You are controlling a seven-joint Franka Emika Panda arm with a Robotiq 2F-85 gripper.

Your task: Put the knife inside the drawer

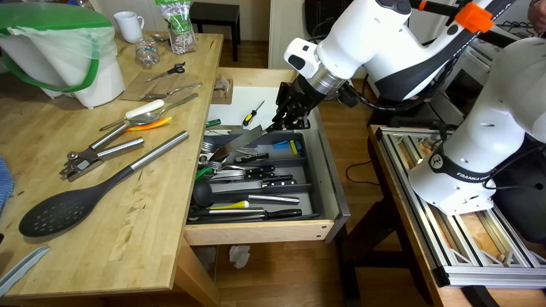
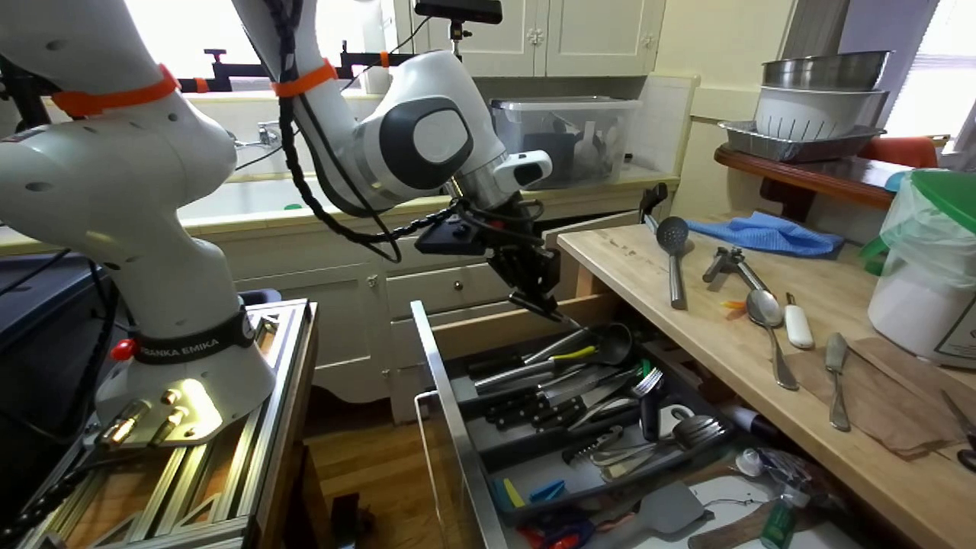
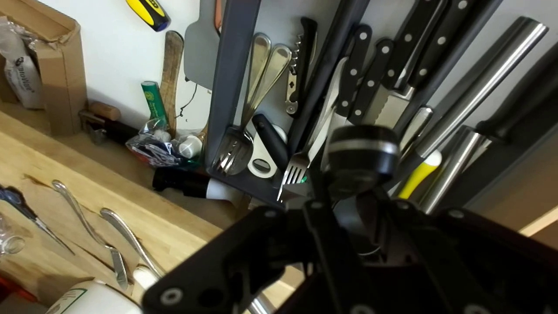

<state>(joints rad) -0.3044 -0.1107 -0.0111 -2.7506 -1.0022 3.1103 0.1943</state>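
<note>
My gripper [image 1: 274,126] is shut on the knife, whose grey blade [image 1: 244,141] slants down and to the left over the utensil tray in an exterior view. In the wrist view the black, silver-ringed handle end [image 3: 363,150] sticks out between the fingers, and part of the blade shows beside them. The drawer [image 1: 260,233] stands pulled out, and its dark divided tray [image 3: 231,65] holds forks, black-handled knives and other utensils. From another side, the gripper [image 2: 543,306] hangs above the drawer [image 2: 526,324]. Whether the blade tip touches the utensils below, I cannot tell.
Beside the drawer, the wooden table [image 1: 140,238] carries a slotted spoon [image 1: 64,209], a can opener [image 1: 91,157], loose cutlery and a green-lidded bin [image 1: 55,51]. A screwdriver [image 1: 252,114] and a cardboard box [image 3: 61,78] lie in the drawer's white-bottomed part.
</note>
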